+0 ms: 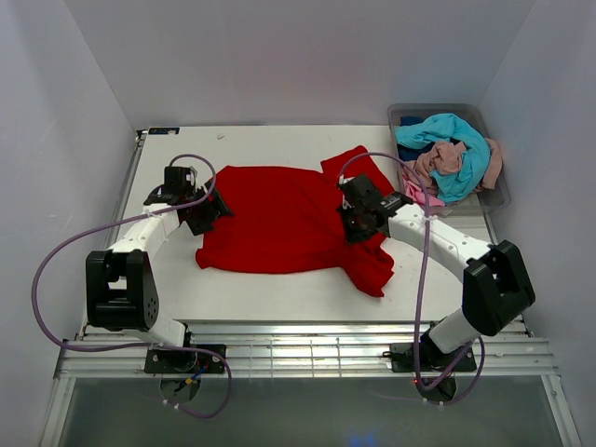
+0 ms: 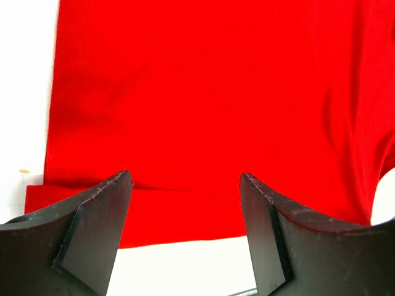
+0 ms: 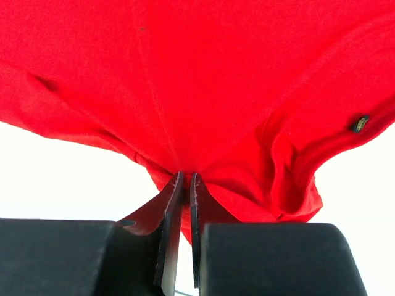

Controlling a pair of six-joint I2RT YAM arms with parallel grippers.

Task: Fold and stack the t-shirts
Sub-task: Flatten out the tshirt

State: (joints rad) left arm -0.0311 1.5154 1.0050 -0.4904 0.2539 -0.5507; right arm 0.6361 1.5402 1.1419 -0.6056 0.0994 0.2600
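The bright red t-shirt lies spread on the white table, with one sleeve at the back right and one at the front right. My right gripper is shut on a pinch of the red t-shirt at its right side, and the cloth gathers at the fingertips. My left gripper is open at the shirt's left edge, the red t-shirt filling the view between and beyond its fingers. Turquoise, dusty pink and bright pink t-shirts lie heaped in the bin.
A clear grey plastic bin stands at the back right corner and holds the other shirts. White walls close in the left, back and right. A metal rail runs along the near edge by the arm bases.
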